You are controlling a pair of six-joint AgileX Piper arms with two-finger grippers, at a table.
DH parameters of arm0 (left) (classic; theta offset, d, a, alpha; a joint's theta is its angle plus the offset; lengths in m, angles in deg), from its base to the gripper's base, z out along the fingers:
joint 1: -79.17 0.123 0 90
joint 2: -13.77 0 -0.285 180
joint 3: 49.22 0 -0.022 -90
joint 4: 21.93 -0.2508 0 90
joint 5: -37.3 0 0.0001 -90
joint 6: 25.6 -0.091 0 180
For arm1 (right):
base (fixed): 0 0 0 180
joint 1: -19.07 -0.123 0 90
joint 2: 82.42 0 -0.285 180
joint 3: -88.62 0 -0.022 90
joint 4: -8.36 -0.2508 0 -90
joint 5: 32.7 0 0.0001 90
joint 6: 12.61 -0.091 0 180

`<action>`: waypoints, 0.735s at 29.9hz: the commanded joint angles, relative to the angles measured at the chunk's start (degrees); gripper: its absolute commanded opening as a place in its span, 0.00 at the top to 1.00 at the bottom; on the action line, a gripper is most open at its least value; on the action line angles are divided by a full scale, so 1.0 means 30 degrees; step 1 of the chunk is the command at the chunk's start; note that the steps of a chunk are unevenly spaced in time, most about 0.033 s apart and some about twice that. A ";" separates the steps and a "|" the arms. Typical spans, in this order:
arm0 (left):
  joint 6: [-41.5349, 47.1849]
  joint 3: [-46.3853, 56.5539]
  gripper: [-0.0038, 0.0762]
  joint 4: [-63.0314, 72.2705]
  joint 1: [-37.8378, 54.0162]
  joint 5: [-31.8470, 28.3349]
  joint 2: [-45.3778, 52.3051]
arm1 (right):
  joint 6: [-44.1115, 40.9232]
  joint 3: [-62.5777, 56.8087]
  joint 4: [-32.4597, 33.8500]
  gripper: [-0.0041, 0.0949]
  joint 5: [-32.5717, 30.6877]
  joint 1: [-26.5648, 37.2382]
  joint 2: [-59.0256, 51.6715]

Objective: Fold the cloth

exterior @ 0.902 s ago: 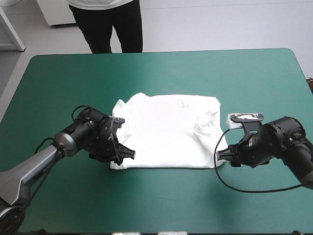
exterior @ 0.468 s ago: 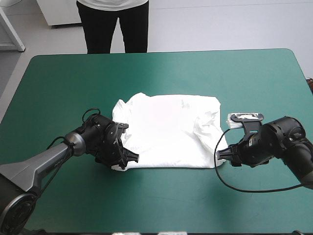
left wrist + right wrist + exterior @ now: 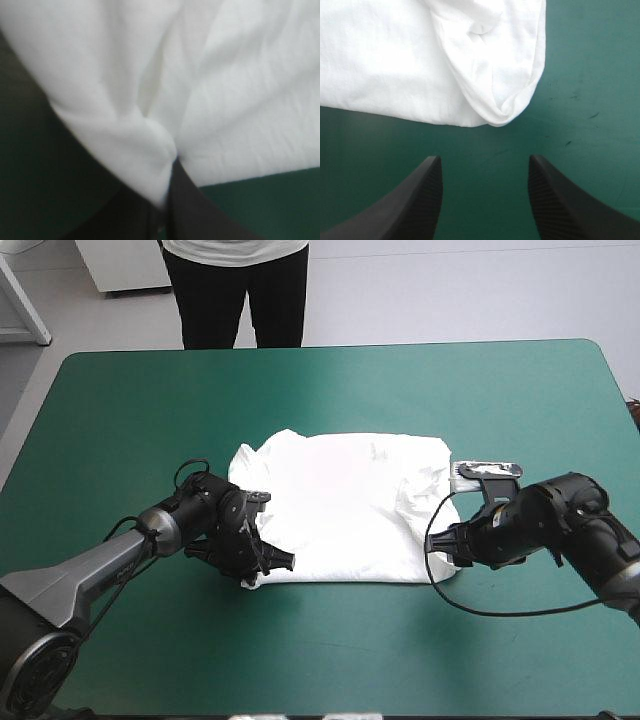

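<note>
The white T-shirt (image 3: 345, 505) lies folded flat as a rough rectangle in the middle of the table. My left gripper (image 3: 262, 568) is at its near left corner, and in the left wrist view its black fingers (image 3: 192, 210) are shut on the T-shirt (image 3: 225, 90), a bunched fold pinched between them. My right gripper (image 3: 445, 548) hovers well above the table at the near right corner. In the right wrist view it (image 3: 485, 162) stands open, and the rounded corner of the T-shirt (image 3: 395, 65) lies just ahead of the fingertips, apart from them.
The teal-green cover (image 3: 150, 400) stretches wide around the shirt on every side. A band of it lies between both grippers and the table's near edge.
My left gripper slid right onto the shirt's near left corner and shut on it. The right gripper moved a little left toward the near right corner, staying open.
</note>
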 commanded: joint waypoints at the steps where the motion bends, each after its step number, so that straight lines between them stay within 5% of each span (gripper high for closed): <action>1: 0.0071 0.0020 0.96 -0.1080 0.0031 -0.0895 -0.0113 | 0.0234 0.0440 -0.0114 0.46 0.0757 -0.0038 0.1040; 22: -0.0418 0.0020 0.96 -0.0744 0.0031 -0.0772 -0.0113 | -0.0743 -0.2096 0.0104 0.46 0.6069 -0.0038 0.5824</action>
